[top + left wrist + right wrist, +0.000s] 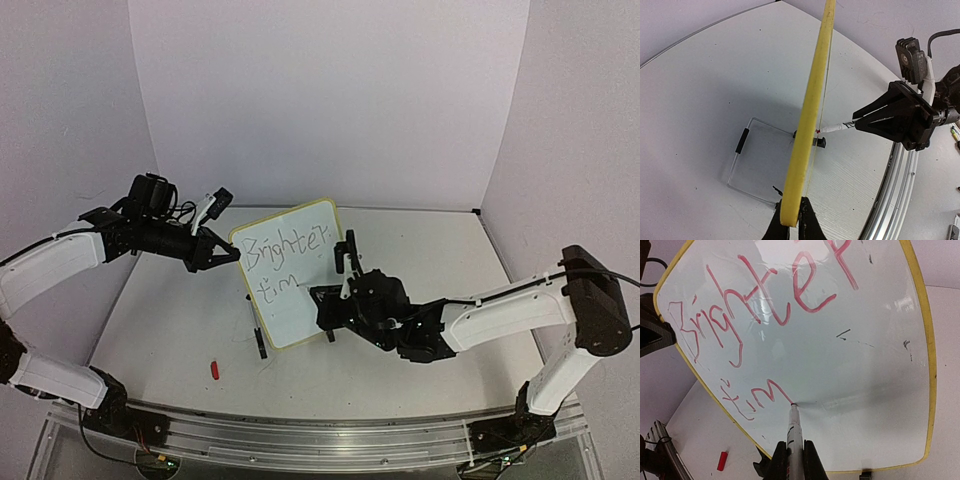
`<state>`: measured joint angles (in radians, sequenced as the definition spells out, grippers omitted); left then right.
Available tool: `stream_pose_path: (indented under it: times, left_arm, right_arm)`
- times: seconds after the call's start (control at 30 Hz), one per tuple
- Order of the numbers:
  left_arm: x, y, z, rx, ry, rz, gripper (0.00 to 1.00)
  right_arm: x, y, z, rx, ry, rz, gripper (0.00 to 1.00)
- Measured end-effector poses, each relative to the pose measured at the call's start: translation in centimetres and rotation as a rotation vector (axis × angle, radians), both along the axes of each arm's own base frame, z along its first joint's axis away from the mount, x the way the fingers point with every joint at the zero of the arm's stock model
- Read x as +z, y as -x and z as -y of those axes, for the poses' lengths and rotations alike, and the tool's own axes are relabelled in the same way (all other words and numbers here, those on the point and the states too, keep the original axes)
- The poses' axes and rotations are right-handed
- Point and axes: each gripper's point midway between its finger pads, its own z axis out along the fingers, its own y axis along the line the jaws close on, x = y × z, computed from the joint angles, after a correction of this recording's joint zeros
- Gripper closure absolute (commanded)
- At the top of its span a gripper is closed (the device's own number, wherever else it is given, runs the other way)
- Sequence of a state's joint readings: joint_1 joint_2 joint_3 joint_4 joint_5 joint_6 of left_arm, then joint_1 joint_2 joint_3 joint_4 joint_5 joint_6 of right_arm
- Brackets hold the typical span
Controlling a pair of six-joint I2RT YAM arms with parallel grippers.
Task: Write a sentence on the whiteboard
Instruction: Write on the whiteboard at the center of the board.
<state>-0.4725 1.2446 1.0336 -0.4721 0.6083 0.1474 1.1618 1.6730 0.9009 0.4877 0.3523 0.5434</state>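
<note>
Standing on its feet, the whiteboard [305,318] is clamped at its left rim by the closed left gripper [225,252]. A marker [794,430] is pinched in the closed right gripper [795,456], its long axis aimed at the board face, tip touching just after "tim" in the sentence [285,262]. Bare board is seen right of the tip, where the next strokes are judged to go.

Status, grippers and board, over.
Left gripper shut on edge of yellow-rimmed white board. Right gripper shut on pale marker, tip touching board. Red text: Brighter tim. Red cap aside.
</note>
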Motion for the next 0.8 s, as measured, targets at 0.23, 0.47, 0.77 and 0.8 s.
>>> stream_pose_path:
  times: [0.23,0.47,0.77,0.8]
  left_arm:
    - [0.1,0.0,0.0,-0.001,0.001,0.002,1.0]
    - [0.1,0.0,0.0,-0.001,0.001,0.002,1.0]
    - [0.1,0.0,0.0,-0.001,0.001,0.003,1.0]
    - [0.1,0.0,0.0,-0.001,0.001,0.003,1.0]
  right_arm:
    - [0.7,0.3,0.6,0.012,-0.002,0.012,1.0]
    - [3.1,0.6,0.7,0.031,-0.056,0.046,1.0]
    - [2.6,0.5,0.4,0.034,-0.037,0.049,1.0]
    - [2.4,0.5,0.4,0.034,-0.032,0.047,1.0]
